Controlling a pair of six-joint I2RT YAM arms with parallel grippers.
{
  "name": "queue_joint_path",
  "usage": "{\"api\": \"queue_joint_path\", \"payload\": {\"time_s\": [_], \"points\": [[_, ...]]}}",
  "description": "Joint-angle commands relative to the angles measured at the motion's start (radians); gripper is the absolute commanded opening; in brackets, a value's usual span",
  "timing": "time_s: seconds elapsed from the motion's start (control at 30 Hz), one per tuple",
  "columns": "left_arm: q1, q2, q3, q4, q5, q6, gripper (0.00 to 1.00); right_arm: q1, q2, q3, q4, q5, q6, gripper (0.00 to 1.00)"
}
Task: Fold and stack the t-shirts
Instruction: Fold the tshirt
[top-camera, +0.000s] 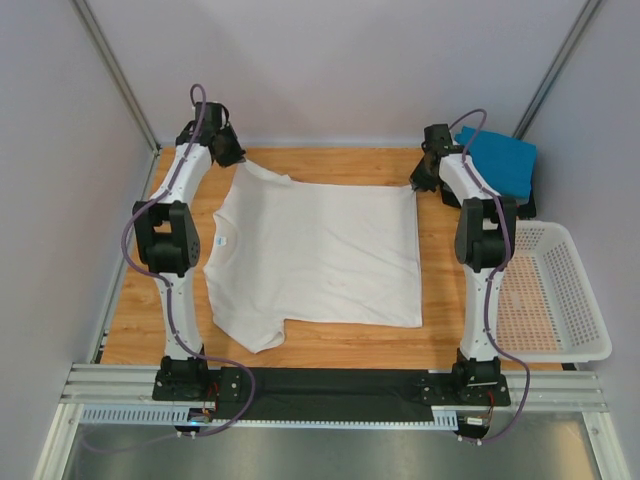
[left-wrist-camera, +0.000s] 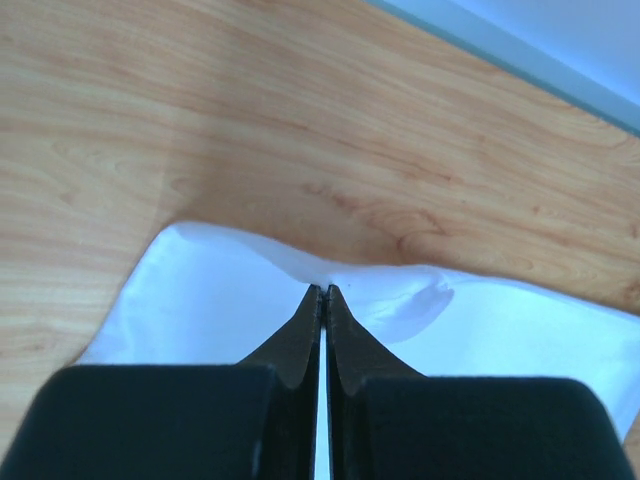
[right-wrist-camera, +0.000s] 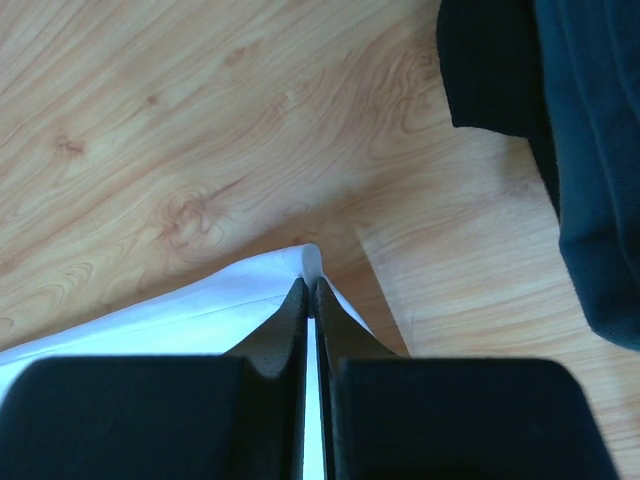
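Both claws are shut on the white t-shirt (top-camera: 320, 255), left claw (left-wrist-camera: 322, 290) pinching its far sleeve and right claw (right-wrist-camera: 309, 283) its far hem corner, the rest spread flat on the table (top-camera: 350, 345) on the near side of both claws, likely so the 2 can fold that edge over together.

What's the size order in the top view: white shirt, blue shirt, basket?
1. white shirt, spread flat, clearly the largest
2. basket
3. blue shirt, folded at the far corner, smallest

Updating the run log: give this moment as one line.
left gripper: shut on white t-shirt, far-left edge | right gripper: shut on white t-shirt, far-right corner | shirt: spread flat
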Motion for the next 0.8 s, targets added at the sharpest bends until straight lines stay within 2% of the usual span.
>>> {"api": "queue_joint_path", "payload": {"time_s": [0.0,0.27,0.6,0.77], "points": [[0.001,-0.136,-0.080,0.026,0.008,0.041,0.00,0.001,-0.056,-0.013,0.070,0.004,-0.010,0.00],[0.001,-0.310,-0.284,0.075,0.008,0.024,0.00,0.001,-0.181,-0.176,0.156,0.011,-0.043,0.00],[0.001,-0.418,-0.413,0.075,0.013,0.026,0.00,0.001,-0.276,-0.305,0.187,0.005,-0.059,0.00],[0.001,-0.485,-0.496,0.068,0.001,0.021,0.00,0.002,-0.305,-0.334,0.146,-0.028,-0.054,0.00]]}}
